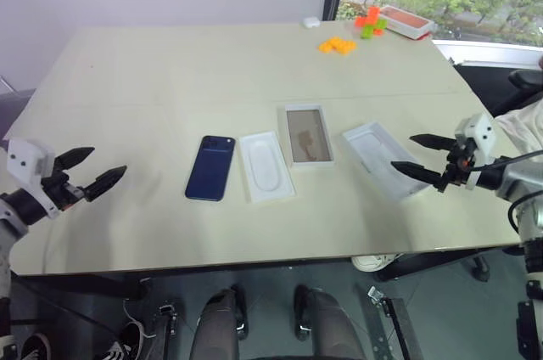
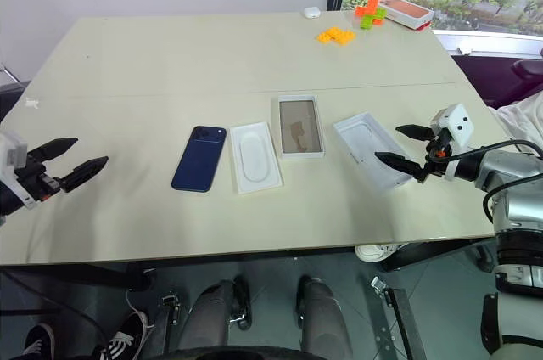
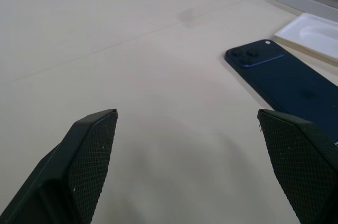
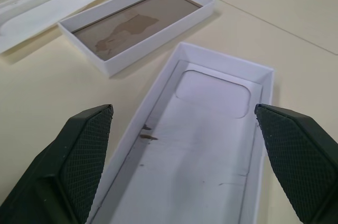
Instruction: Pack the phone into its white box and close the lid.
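The dark blue phone [image 1: 210,167] lies flat on the table, back up, camera cluster at its far end. Right of it sits a white insert tray [image 1: 265,165], then the white box [image 1: 308,134] with its brownish floor. Farthest right, the lid [image 1: 379,158] lies inside-up, plain white. My left gripper [image 1: 92,171] hovers open at the table's left edge, well left of the phone, nothing between its fingers. My right gripper [image 1: 415,154] stands open just right of the lid's near end, empty. The right wrist view looks down into the lid [image 4: 206,129], with the white box [image 4: 138,20] beyond.
Orange and green blocks [image 1: 339,44] and a red-and-white tray [image 1: 407,20] sit at the table's far right corner, with a small white object [image 1: 311,23] nearby. A window lies beyond. The table's near edge runs just below the items.
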Tool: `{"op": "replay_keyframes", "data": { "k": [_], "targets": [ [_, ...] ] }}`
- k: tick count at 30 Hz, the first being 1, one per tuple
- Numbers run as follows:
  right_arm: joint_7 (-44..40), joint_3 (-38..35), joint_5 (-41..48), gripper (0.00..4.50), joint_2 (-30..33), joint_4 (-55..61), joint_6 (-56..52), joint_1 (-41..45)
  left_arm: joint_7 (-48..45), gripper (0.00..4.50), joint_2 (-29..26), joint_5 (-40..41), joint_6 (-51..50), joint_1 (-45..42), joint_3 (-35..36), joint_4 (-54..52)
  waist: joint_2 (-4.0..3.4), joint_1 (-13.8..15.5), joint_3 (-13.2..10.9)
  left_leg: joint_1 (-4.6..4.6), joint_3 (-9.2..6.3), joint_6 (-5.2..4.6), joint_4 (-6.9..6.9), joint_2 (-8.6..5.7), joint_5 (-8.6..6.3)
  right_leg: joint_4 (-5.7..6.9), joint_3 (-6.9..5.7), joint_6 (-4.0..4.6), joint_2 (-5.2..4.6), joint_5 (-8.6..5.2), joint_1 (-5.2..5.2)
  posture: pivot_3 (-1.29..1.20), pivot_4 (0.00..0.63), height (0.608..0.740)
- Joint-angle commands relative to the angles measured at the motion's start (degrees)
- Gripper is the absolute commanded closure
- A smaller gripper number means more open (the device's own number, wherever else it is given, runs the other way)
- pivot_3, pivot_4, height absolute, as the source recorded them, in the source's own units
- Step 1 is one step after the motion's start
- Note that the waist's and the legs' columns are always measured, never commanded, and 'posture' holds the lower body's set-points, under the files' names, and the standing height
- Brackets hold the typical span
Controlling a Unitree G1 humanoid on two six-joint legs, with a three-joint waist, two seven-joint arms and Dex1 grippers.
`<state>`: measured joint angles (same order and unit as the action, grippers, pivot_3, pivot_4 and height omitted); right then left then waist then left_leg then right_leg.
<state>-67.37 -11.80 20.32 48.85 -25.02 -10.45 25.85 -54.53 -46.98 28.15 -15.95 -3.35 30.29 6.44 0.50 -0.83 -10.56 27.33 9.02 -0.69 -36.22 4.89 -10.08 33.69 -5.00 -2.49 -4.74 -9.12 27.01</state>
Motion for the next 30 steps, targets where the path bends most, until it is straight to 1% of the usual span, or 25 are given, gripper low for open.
{"op": "replay_keyframes", "data": {
  "k": [1, 5, 7, 9, 12, 14, 17, 20, 22, 24, 26, 27, 28, 30],
  "targets": [
    [-0.4, -0.7, -0.3, 0.01, 0.8, -1.1, 1.8, 1.6, 0.7, 0.03, -0.8, 0.6, 0.4, 0.7, 2.1, -1.5, 0.0, 0.0, 0.0, 0.0, 0.0, 0.0, 0.0, 0.0, 0.0, 0.0, 0.0, 0.0, 0.0, 0.0, 0.0, 0.0, 0.15, 0.74],
    [-0.5, 0.0, -0.5, 0.01, 0.0, -0.9, 2.0, 2.8, 2.1, 0.03, -1.0, 0.9, -2.0, -0.8, 0.8, -1.2, 0.0, 0.0, 0.0, 0.0, 0.0, 0.01, -0.01, 0.0, 0.01, 0.06, 0.0, 0.0, 0.0, 0.0, 0.02, 0.0, 0.15, 0.74],
    [-2.0, 0.2, 2.2, 0.01, -0.3, 0.1, -4.3, 3.9, 2.9, 0.03, -0.9, 2.2, -4.9, -2.1, 0.0, -2.7, 0.0, 0.1, 0.0, 0.0, 0.0, 0.01, -0.07, 0.0, 0.01, 0.18, 0.0, 0.0, -0.01, 0.0, 0.02, 0.0, 0.15, 0.74],
    [-1.2, 0.5, 2.5, 0.01, -0.6, 0.4, -7.6, 4.8, 3.8, 0.03, -0.5, 3.2, -7.4, -3.1, -0.4, -4.4, 0.01, 0.1, 0.0, 0.0, -0.03, 0.02, -0.12, 0.01, 0.01, 0.29, 0.0, 0.0, -0.04, 0.0, 0.04, 0.0, 0.15, 0.74],
    [0.0, 2.1, -0.1, 0.01, -1.3, 2.2, -3.6, 4.6, 4.7, 0.03, -0.4, 4.9, -11.8, -4.2, -1.5, -7.5, 0.01, 0.1, 0.0, -0.01, -0.03, 0.02, -0.15, 0.0, 0.01, 0.38, 0.01, 0.0, -0.06, 0.0, 0.04, 0.0, 0.15, 0.74],
    [1.5, 3.9, -1.8, 0.01, -2.3, 5.1, -2.0, 5.3, 6.3, 0.03, -0.9, 5.9, -17.0, -5.1, -4.0, -11.2, 0.0, 0.0, 0.0, -0.02, -0.02, 0.02, -0.15, 0.0, 0.02, 0.42, 0.01, 0.0, -0.06, 0.0, 0.04, 0.0, 0.15, 0.74],
    [1.9, 5.7, -1.0, 0.01, -4.3, 10.1, -3.7, 6.7, 9.4, 0.03, -0.1, 9.6, -25.0, -8.4, -6.6, -15.9, 0.01, 0.0, 0.0, -0.03, -0.02, 0.08, -0.16, -0.01, 0.06, 0.5, 0.01, -0.01, -0.03, 0.0, 0.04, 0.0, 0.15, 0.74],
    [1.1, 7.1, -0.5, 0.01, -5.4, 12.8, -3.9, 7.7, 11.6, 0.03, 1.7, 13.2, -31.4, -14.0, -8.9, -16.3, 0.01, 0.1, 0.0, -0.04, -0.08, 0.18, -0.18, -0.01, 0.13, 0.61, 0.01, -0.01, 0.03, 0.0, 0.04, 0.0, 0.15, 0.74],
    [0.3, 8.2, -0.7, 0.01, -6.0, 13.5, -3.5, 8.5, 13.6, 0.03, 2.3, 14.3, -37.4, -18.3, -12.3, -15.9, 0.01, 0.3, 0.0, -0.07, -0.14, 0.2, -0.25, -0.01, 0.16, 0.65, 0.0, -0.02, 0.06, 0.0, -0.02, 0.0, 0.15, 0.74],
    [-1.7, 8.9, 0.9, 0.01, -6.4, 14.1, -5.6, 9.1, 16.3, 0.03, 5.9, 16.1, -41.2, -22.8, -14.3, -15.1, 0.0, 0.3, 0.0, -0.11, -0.25, 0.2, -0.4, -0.01, 0.16, 0.66, -0.05, -0.07, 0.11, -0.03, -0.18, 0.0, 0.15, 0.74],
    [-1.8, 9.6, 0.4, 0.01, -7.0, 14.1, -4.8, 9.4, 19.9, 0.03, 8.9, 15.6, -45.8, -26.4, -16.8, -13.4, 0.01, 0.3, 0.0, -0.16, -0.35, 0.18, -0.66, 0.0, 0.15, 0.66, -0.09, -0.26, 0.11, -0.15, -0.39, 0.0, 0.15, 0.74],
    [-1.5, 9.8, 0.1, 0.01, -7.6, 14.0, -4.5, 9.5, 21.3, 0.03, 10.4, 13.4, -45.5, -27.4, -19.4, -13.3, 0.01, 0.2, 0.0, -0.16, -0.45, 0.17, -0.84, 0.0, 0.15, 0.68, -0.14, -0.27, 0.12, -0.15, -0.52, 0.0, 0.15, 0.74],
    [-1.4, 9.9, 0.0, 0.01, -7.9, 13.9, -4.4, 9.5, 22.3, 0.03, 12.0, 13.2, -46.4, -28.4, -20.7, -13.1, 0.01, 0.1, 0.0, -0.16, -0.44, 0.14, -0.92, -0.02, 0.13, 0.65, -0.13, -0.27, 0.11, -0.14, -0.56, 0.0, 0.15, 0.74],
    [-1.3, 10.0, -0.1, 0.01, -8.3, 13.7, -4.2, 9.2, 24.8, 0.03, 15.0, 14.5, -50.8, -30.4, -21.1, -11.7, 0.02, 0.1, 0.0, -0.16, -0.42, 0.13, -0.97, -0.04, 0.12, 0.65, -0.09, -0.28, 0.08, -0.13, -0.56, 0.0, 0.15, 0.74]
  ]
}}
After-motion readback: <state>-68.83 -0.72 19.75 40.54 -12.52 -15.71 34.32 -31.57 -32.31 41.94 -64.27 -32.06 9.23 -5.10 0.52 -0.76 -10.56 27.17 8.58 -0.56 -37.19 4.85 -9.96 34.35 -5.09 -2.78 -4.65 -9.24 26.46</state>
